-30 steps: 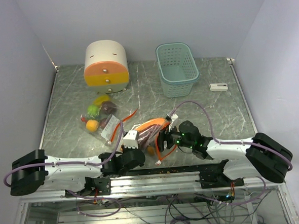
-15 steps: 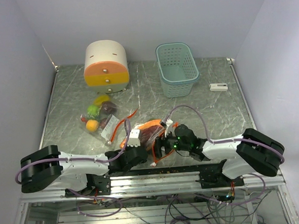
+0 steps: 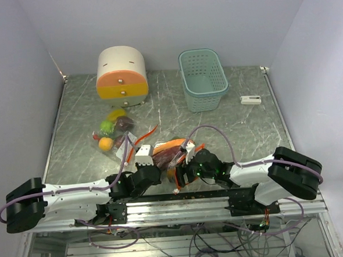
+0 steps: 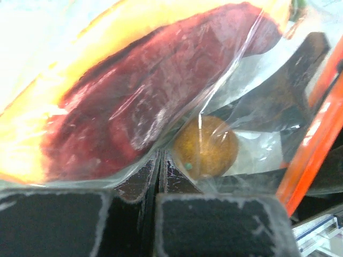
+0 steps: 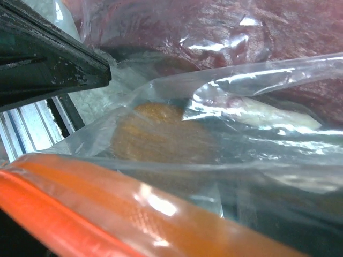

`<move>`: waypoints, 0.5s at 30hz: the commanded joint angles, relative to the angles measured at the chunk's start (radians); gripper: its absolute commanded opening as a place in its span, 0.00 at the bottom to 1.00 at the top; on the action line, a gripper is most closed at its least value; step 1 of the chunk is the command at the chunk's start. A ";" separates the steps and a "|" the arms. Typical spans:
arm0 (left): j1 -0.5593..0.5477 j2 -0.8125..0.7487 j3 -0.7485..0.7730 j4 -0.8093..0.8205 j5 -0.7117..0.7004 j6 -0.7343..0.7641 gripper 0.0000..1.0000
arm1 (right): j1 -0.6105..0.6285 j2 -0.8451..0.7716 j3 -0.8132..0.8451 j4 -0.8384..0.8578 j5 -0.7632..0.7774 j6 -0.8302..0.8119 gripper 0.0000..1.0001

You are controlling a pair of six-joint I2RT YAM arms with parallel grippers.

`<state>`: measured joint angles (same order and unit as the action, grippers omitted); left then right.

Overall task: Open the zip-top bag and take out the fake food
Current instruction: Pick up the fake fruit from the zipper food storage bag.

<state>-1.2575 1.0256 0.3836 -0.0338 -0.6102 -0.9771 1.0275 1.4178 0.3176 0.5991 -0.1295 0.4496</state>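
In the top view, near the table's front middle, lies the zip-top bag (image 3: 171,150), clear with an orange zip strip (image 4: 316,139). Fake food fills it: a long dark red piece (image 4: 139,91) on something orange-yellow, and a round orange fruit (image 4: 206,145). My left gripper (image 4: 159,160) is shut, pinching the bag's film just below the fruit; from above, the left gripper (image 3: 155,164) is at the bag's near left. My right gripper (image 3: 184,167) presses into the bag's near right. One finger shows at the top left of its view, with the zip strip (image 5: 107,209), film, the dark red piece and the fruit (image 5: 155,139).
A second clear bag (image 3: 111,135) of yellow, green and orange toy fruits lies left of centre. The cream-and-orange drawer box (image 3: 122,77) stands at the back left, a teal basket (image 3: 203,79) at the back middle, a small white device (image 3: 251,100) to the right.
The right gripper has slid nearer along the bag. The left arm's elbow swung out to the left, its gripper staying at the bag. The bag shifted slightly.
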 commanded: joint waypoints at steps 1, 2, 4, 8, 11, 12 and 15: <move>0.010 -0.048 -0.041 -0.048 -0.017 -0.013 0.07 | 0.009 -0.061 -0.022 -0.031 0.071 -0.007 0.40; 0.012 -0.053 -0.047 -0.050 -0.018 -0.015 0.07 | 0.008 -0.080 -0.023 -0.040 0.082 -0.008 0.37; 0.013 -0.054 -0.055 -0.051 -0.020 -0.018 0.07 | 0.008 -0.121 -0.021 -0.069 0.109 -0.011 0.32; 0.017 -0.041 -0.061 -0.056 -0.026 -0.019 0.07 | 0.007 -0.202 -0.007 -0.171 0.177 -0.017 0.29; 0.027 -0.030 -0.053 -0.056 -0.026 -0.009 0.07 | 0.007 -0.291 0.001 -0.262 0.231 -0.026 0.28; 0.034 -0.027 -0.050 -0.057 -0.025 -0.006 0.07 | 0.006 -0.322 0.003 -0.292 0.242 -0.031 0.28; 0.060 0.004 -0.038 -0.057 -0.011 0.008 0.07 | 0.004 -0.415 0.008 -0.374 0.267 -0.040 0.28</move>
<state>-1.2274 0.9993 0.3290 -0.0757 -0.6106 -0.9863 1.0313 1.1042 0.3027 0.3561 0.0544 0.4370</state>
